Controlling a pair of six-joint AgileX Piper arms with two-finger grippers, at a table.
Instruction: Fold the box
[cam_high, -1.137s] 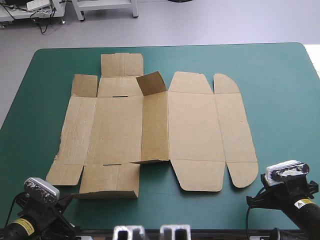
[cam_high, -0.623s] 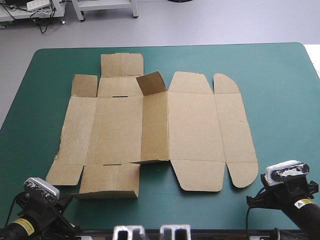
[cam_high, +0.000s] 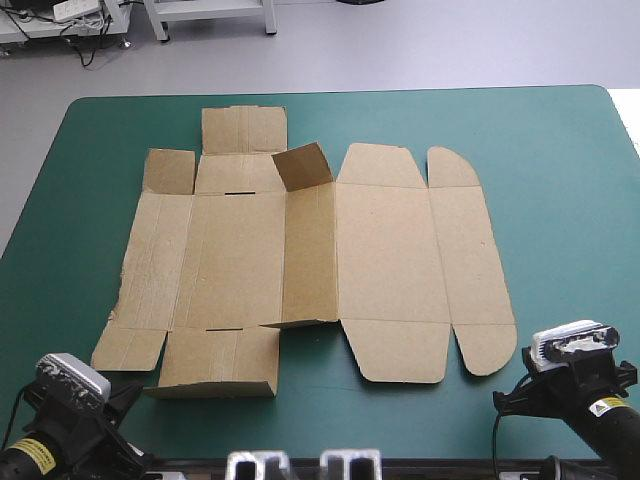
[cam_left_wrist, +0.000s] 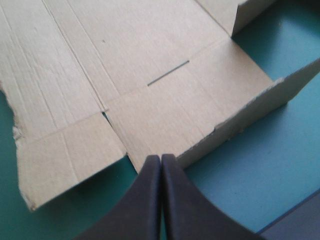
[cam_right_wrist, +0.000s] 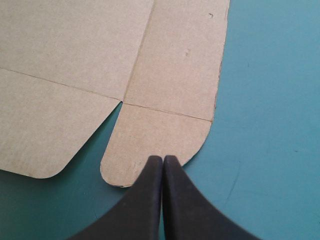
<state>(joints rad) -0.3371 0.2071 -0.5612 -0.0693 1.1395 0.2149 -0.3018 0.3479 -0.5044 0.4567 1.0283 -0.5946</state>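
The brown box (cam_high: 310, 260) lies as a cut sheet spread nearly flat on the teal-green cover; one small flap (cam_high: 302, 166) near its far edge stands raised, and a near flap (cam_high: 218, 365) is slightly lifted. My left gripper (cam_left_wrist: 161, 159) is shut, its tip just short of that near flap's (cam_left_wrist: 200, 120) edge, at the table's near left corner. My right gripper (cam_right_wrist: 163, 160) is shut too, its tip right at the rounded near-right flap (cam_right_wrist: 155, 140) of the sheet. Neither gripper holds anything. In the high view both arms sit at the near edge, fingers hidden.
Bare teal-green cover (cam_high: 560, 190) stretches to the right of the sheet and along the far edge. A narrower strip of cover (cam_high: 60, 240) lies left of the sheet.
The left arm has drawn back a little toward the near left corner. The box and the right arm have not moved.
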